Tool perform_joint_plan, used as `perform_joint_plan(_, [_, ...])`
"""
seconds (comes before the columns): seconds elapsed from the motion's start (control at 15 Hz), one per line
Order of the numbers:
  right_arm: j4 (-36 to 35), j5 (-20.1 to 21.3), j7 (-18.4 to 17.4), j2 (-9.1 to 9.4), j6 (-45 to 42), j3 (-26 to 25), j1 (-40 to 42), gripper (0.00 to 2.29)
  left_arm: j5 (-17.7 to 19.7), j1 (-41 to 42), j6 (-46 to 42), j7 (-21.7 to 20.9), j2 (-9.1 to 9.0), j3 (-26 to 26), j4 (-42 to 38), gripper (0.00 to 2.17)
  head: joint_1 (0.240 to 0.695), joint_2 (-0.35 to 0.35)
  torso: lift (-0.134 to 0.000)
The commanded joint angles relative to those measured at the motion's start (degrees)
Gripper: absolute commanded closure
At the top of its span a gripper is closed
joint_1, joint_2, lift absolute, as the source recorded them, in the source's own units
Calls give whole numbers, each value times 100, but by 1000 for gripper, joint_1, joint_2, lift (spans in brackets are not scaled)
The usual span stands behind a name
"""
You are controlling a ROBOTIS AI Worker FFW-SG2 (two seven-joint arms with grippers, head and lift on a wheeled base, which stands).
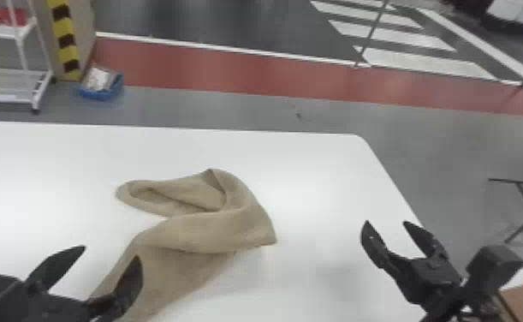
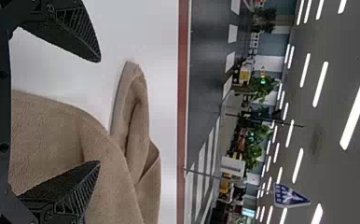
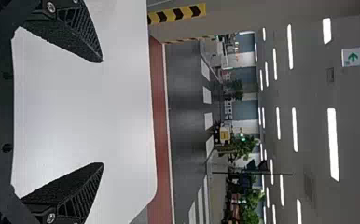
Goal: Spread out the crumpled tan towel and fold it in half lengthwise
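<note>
The tan towel (image 1: 213,233) is lying crumpled on the white table (image 1: 316,171), around the middle and toward the robot's left. Its far part is bending into a loop, which is opening a narrow hollow between the layers, and a rounded end of this loop is pointing to the left. A wide fold is crossing the middle and is ending in a corner at the right. From under this fold, a flatter part of the cloth is running toward the robot and is passing beside and behind the left gripper (image 1: 109,252) in the head view.

This left gripper is having its two fingers wide apart. In the left wrist view, one finger is showing against the bare table and the other is overlapping the cloth; whether this finger is touching the cloth, one cannot tell.

The right gripper (image 1: 386,222) is also standing wide, its fingers well separated, near the right edge of the table and well apart from the towel. In the right wrist view, the white table top is showing between its fingers.

Beyond the table, a blue container (image 1: 102,90) is resting on the floor, beside a striped pillar (image 1: 65,38) and near a white rack (image 1: 12,73).
</note>
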Motion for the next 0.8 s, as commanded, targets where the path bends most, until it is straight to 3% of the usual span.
perform_joint_plan(0.0, [85, -117, -1, 5, 35, -271, -2, 87, -40, -53, 338, -46, 9, -123, 138, 161, 695, -350, -124])
perform_joint_plan(0.2, [181, -117, -1, 5, 35, -333, -29, 87, 4, 96, 409, -98, 149, -123, 129, 198, 695, -350, -124])
perform_joint_plan(0.73, [216, -100, 52, 5, 35, -333, -46, 87, -31, 334, 602, -10, 281, -35, 24, 198, 695, -350, -124])
